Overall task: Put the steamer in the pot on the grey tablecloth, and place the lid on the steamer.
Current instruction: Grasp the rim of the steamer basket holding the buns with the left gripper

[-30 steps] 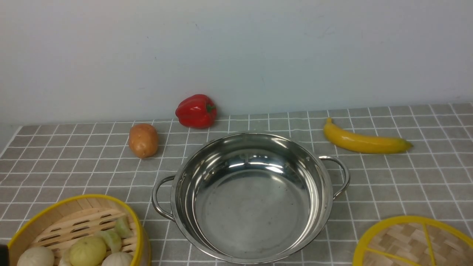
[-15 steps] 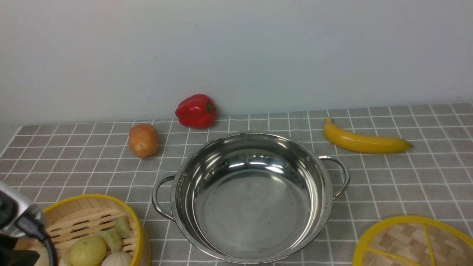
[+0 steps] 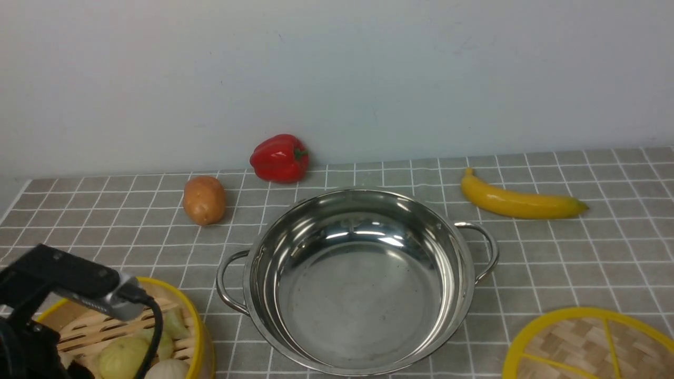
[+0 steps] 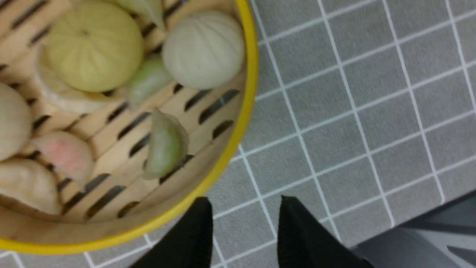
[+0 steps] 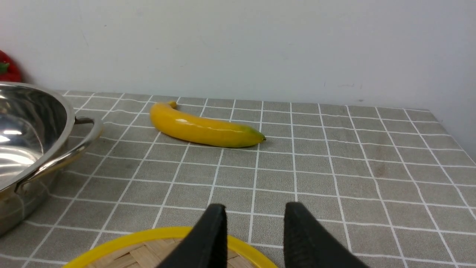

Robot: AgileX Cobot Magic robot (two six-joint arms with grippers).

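Since the earlier frames the left arm (image 3: 63,284) has swung in from the near left corner. It now hangs over the steamer (image 3: 196,331) and hides part of its near side; everything else lies as it did.

The left fingers (image 4: 193,238) stand parted with nothing between them, and only the grey tablecloth (image 4: 353,111) shows in the gap. One tip sits just outside the steamer's yellow rim; I cannot tell whether it touches. On the basket's slatted floor lie a yellow-green bun (image 4: 95,46), a white bun (image 4: 203,50), a pale green dumpling (image 4: 165,149) and several more pale pieces. Any print on the arm's black and silver housing is too small to read.

The right fingers (image 5: 212,238) are likewise apart and hold nothing. They are poised short of the far edge of the lid (image 3: 590,345), which lies flat on the cloth at the near right corner of the worktop.

Between steamer and lid stands the pot (image 3: 287,237), shiny, its bowl bare. Its left handle is near the steamer but apart from it. The steamer is not yet in the pot, and the lid is not yet on the steamer.

Behind the pot, a potato (image 3: 204,200) lies to the left. A red pepper (image 3: 279,158) rests by the wall (image 3: 337,79), and a banana (image 3: 518,202) lies off to the right.
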